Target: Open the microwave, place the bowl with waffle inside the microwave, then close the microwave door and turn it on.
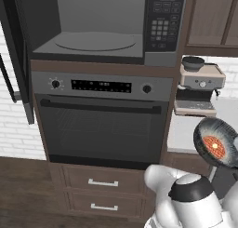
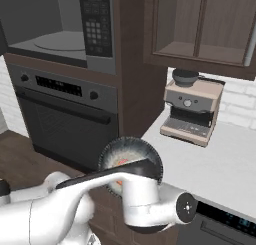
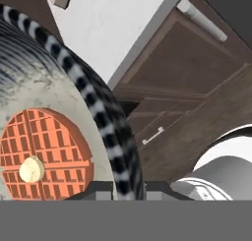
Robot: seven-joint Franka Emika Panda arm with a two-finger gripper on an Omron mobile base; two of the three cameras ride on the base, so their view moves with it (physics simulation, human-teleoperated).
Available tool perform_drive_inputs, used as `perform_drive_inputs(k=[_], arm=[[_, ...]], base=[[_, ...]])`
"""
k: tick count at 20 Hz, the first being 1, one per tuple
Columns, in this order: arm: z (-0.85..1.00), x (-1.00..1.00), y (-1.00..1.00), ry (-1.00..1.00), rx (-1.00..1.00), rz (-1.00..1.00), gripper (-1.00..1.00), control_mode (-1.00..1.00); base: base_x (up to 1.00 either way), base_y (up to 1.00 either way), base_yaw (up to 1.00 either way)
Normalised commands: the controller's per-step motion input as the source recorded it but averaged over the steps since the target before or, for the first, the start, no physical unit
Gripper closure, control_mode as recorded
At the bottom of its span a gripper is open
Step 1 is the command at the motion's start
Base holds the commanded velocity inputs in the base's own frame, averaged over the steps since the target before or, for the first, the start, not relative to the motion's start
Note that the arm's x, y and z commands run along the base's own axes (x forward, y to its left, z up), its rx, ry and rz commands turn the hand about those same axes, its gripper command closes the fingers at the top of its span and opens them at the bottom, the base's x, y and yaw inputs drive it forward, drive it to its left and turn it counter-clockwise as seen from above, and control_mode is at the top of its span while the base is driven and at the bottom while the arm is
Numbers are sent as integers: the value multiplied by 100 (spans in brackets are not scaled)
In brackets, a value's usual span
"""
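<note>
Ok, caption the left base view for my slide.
Microwave open above the oven, while the tool grips the rim of the tilted bowl with waffle near the counter.

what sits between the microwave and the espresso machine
A dark wood cabinet post stands between the microwave and the espresso machine, which sits on the counter further right. The right base view shows it.
</note>
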Motion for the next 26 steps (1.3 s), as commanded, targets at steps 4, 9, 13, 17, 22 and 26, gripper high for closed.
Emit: perform_drive_inputs(k=[4, 9, 13, 17, 22, 26], arm=[[85, 0, 74, 20, -1, -21, 100, -100], [94, -21, 53, 13, 0, -13, 100, -100], [90, -48, 47, 7, 0, -4, 100, -100], [90, -30, 71, 5, 0, -2, 100, -100], [67, -20, 86, 1, -1, 3, 100, -100], [63, -5, 96, 0, 0, 7, 100, -100]], base=[[0, 0, 0], [0, 0, 0], [0, 0, 0], [0, 0, 0], [0, 0, 0], [0, 0, 0]])
